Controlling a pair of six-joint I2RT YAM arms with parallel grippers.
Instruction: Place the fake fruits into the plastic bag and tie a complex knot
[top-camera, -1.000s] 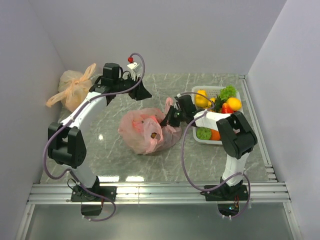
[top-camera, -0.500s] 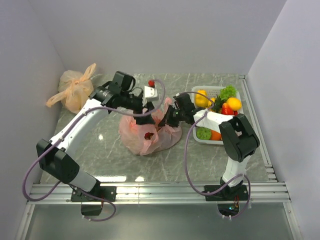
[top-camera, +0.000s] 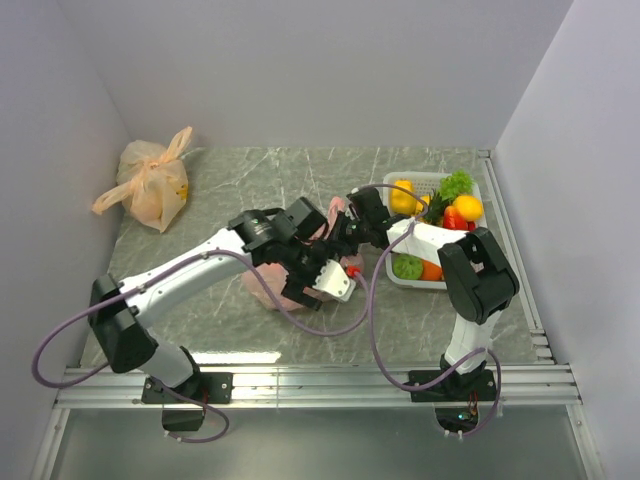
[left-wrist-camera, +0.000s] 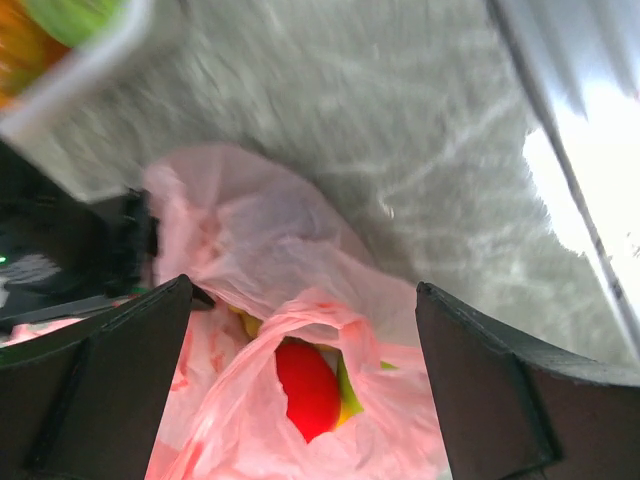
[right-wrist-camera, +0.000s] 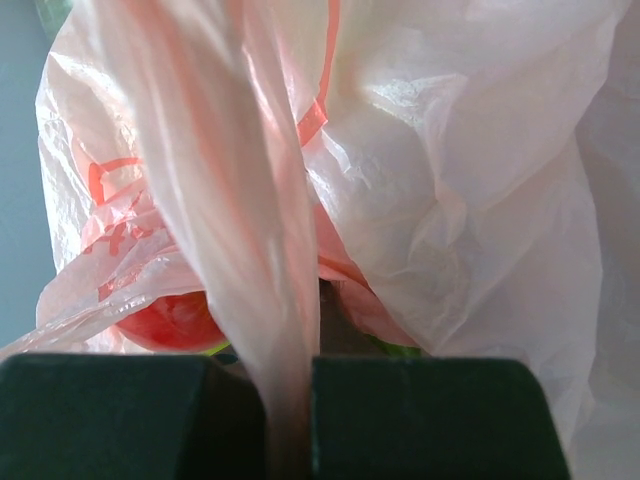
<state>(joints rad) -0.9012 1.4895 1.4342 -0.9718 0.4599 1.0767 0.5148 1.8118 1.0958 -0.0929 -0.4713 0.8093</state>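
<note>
The pink plastic bag (top-camera: 262, 285) lies crumpled in the middle of the table, its mouth gaping. My left gripper (left-wrist-camera: 302, 287) hangs open just above that mouth, with nothing between its fingers. Inside the bag, right below it, lies a red fake fruit (left-wrist-camera: 305, 388) beside a yellow-green one. My right gripper (right-wrist-camera: 290, 400) is shut on a stretched handle strip of the plastic bag (right-wrist-camera: 250, 200) and holds it up on the bag's right side (top-camera: 345, 235). More fake fruits (top-camera: 467, 207) fill the white basket (top-camera: 432, 178).
The white basket stands at the right, close behind my right arm, holding yellow, green, red and orange pieces. A pale orange knotted bag (top-camera: 150, 185) sits in the back left corner. A metal rail (top-camera: 300, 375) runs along the table's near edge.
My left arm has swung from the back of the table forward and down over the pink bag's mouth. The right gripper has kept its hold on the handle.
</note>
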